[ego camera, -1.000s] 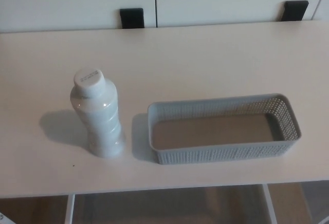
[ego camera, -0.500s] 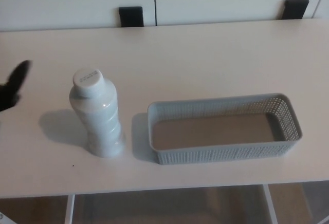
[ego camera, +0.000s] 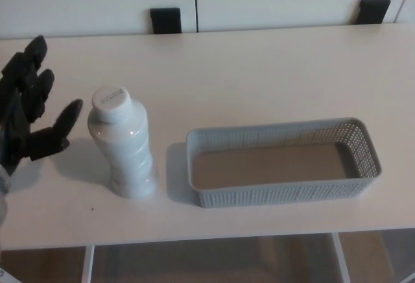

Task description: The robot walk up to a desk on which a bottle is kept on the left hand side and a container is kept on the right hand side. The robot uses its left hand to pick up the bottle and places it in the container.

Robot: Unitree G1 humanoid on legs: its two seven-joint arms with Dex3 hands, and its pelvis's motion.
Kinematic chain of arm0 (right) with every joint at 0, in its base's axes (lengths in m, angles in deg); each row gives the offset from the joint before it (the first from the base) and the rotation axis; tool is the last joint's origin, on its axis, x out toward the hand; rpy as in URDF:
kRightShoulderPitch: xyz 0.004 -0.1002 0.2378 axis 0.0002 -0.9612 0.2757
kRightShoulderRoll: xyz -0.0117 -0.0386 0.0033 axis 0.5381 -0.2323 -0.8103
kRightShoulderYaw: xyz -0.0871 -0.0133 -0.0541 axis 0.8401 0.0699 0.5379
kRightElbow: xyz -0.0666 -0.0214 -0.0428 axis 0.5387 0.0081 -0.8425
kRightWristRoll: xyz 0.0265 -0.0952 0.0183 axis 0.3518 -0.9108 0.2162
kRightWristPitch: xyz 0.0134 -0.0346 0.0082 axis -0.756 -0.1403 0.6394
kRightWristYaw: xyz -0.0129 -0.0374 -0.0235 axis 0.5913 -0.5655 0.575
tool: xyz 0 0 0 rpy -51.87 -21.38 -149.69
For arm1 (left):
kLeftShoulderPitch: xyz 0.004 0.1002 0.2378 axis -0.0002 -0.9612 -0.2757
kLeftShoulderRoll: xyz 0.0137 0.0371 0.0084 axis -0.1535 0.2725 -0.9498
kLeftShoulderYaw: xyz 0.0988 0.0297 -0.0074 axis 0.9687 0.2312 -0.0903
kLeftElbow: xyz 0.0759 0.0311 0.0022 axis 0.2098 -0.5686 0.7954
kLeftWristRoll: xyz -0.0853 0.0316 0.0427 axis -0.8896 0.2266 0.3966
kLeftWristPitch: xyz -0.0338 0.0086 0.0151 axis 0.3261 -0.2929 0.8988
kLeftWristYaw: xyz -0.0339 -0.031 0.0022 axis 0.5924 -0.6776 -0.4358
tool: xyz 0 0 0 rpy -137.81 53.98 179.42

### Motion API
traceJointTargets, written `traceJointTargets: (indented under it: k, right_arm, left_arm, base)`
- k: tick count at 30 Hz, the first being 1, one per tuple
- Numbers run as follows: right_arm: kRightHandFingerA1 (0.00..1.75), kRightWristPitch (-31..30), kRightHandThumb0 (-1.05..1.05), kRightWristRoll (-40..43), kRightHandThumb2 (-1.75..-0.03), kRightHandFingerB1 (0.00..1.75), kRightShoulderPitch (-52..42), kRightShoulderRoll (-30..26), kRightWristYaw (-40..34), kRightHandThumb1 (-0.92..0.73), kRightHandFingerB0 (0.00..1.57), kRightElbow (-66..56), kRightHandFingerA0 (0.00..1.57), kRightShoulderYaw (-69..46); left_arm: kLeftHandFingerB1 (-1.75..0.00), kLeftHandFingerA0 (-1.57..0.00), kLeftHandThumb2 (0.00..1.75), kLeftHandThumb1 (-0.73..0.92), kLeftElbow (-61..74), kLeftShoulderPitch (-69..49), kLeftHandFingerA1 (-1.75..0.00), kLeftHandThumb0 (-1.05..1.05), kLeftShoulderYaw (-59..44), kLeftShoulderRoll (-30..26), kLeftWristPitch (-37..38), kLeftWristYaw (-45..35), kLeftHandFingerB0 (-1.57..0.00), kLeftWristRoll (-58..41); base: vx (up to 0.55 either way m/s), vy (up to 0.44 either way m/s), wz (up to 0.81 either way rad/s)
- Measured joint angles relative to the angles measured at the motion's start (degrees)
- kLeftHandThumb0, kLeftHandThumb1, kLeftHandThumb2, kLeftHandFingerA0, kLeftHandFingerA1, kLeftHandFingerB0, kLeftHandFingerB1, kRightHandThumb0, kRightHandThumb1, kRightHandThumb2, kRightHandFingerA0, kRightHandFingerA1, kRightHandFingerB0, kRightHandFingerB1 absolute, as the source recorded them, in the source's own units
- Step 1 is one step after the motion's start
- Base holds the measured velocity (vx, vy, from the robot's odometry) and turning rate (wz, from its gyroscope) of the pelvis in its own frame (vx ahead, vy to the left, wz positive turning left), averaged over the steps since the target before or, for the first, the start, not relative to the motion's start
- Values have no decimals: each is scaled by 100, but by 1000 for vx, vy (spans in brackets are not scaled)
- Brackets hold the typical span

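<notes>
Reach step: the left robot hand [ego camera: 29,111] hovers spread open and empty just left of the upright white bottle [ego camera: 122,143] on the worktop [ego camera: 259,75]. Next it needs to close around the bottle, then carry it right into the grey container [ego camera: 283,195]

Pale desk [ego camera: 259,75] fills view. White wall panels [ego camera: 97,0] behind, two black brackets [ego camera: 165,20] at far edge. Brownish floor [ego camera: 39,263] below front edge.

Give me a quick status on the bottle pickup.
Left hand open, beside bottle, not touching. Right hand not in view. Bottle upright on desk. Container empty. Nothing between.
</notes>
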Motion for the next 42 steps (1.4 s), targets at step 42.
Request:
traceJointTargets:
  k: [42]
  right_arm:
    - [57,-296,-38,-3,-55,49,302,6,-27,-54,50,-217,56,33]
  left_arm:
    - [0,0,52,31,1063,-2122,-7,-54,238,-700,34,-1774,0,-174]
  base:
    - [0,0,0]
